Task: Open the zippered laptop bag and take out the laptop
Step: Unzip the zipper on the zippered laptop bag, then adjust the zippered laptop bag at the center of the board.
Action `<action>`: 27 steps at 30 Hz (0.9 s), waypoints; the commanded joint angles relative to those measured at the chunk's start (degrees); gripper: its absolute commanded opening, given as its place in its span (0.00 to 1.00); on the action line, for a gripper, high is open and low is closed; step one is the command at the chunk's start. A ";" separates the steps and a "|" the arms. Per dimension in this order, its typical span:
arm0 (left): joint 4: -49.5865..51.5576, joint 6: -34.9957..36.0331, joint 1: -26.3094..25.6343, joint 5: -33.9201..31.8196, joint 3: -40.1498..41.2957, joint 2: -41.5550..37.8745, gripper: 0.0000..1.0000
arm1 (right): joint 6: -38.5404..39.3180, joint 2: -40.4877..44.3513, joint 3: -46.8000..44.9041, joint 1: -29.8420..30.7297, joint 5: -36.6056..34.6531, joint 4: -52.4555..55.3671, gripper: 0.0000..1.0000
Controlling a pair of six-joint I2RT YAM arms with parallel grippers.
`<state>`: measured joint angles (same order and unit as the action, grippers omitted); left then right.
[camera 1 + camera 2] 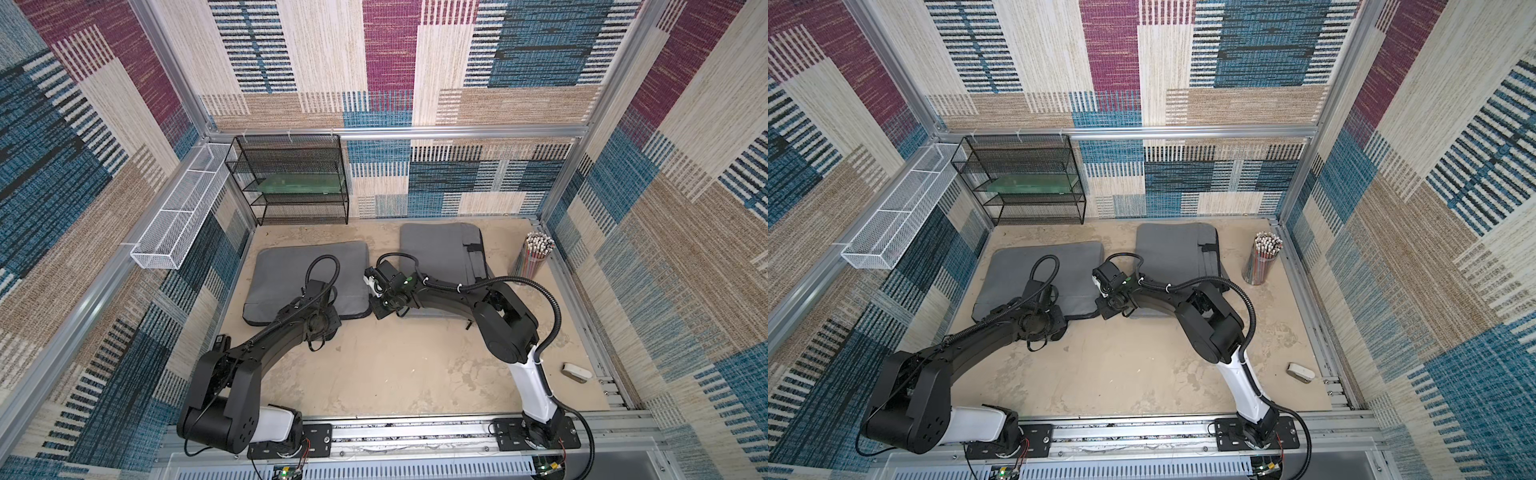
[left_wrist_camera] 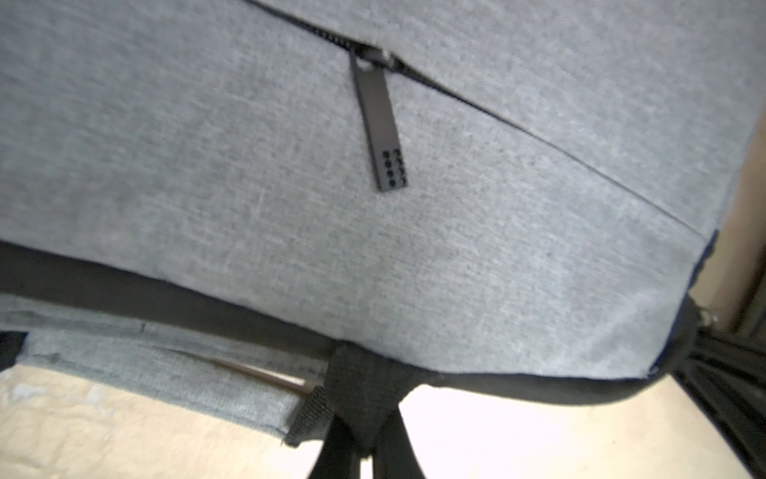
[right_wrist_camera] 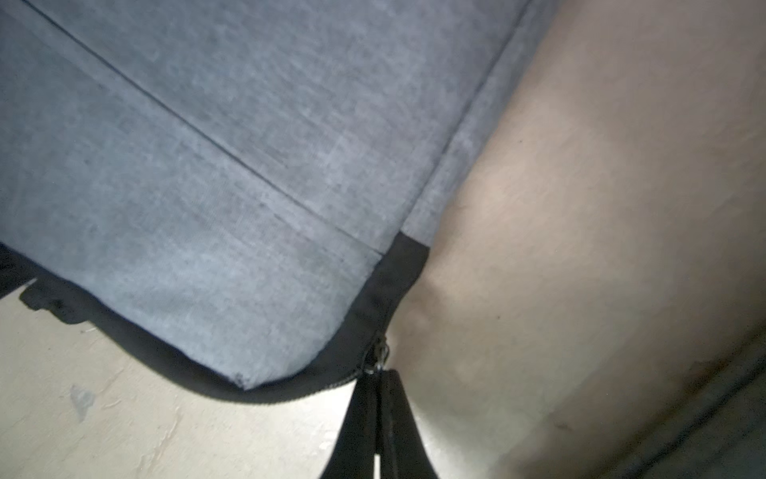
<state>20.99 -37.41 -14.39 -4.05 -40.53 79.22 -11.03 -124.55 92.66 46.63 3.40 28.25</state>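
Observation:
The grey zippered laptop bag (image 1: 291,274) (image 1: 1017,274) lies flat at the left of the table; the laptop is hidden. My left gripper (image 2: 365,435) is shut on a black webbing strap (image 2: 364,385) at the bag's near edge, and in the top views its own wrist (image 1: 320,322) hides it. A front-pocket zipper pull (image 2: 379,124) lies loose on the fabric. My right gripper (image 3: 378,375) (image 1: 376,307) is at the bag's near right corner, shut on the main zipper's pull just below the slider (image 3: 379,356).
A second grey bag (image 1: 440,253) lies to the right, partly under my right arm. A black mesh shelf (image 1: 291,178) and a white wire basket (image 1: 178,212) stand at the back left. A pencil cup (image 1: 534,257) is at the right wall, a small white object (image 1: 577,371) near the right front.

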 commanded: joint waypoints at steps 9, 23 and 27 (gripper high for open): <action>3.88 1.68 0.47 -2.13 1.07 -0.74 0.00 | 2.20 -2.68 4.24 -1.89 -8.80 1.76 0.00; -0.84 4.24 0.46 7.77 -1.10 1.33 0.14 | -1.89 -6.88 11.73 -5.45 -9.10 1.17 0.00; -3.49 5.25 0.35 12.46 -3.02 3.41 0.43 | -1.65 -10.47 17.92 -7.41 -9.64 3.48 0.00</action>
<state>17.63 -34.52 -14.11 4.27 -42.15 81.76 -11.53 -133.56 107.59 40.49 -1.13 30.92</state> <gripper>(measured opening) 0.402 0.080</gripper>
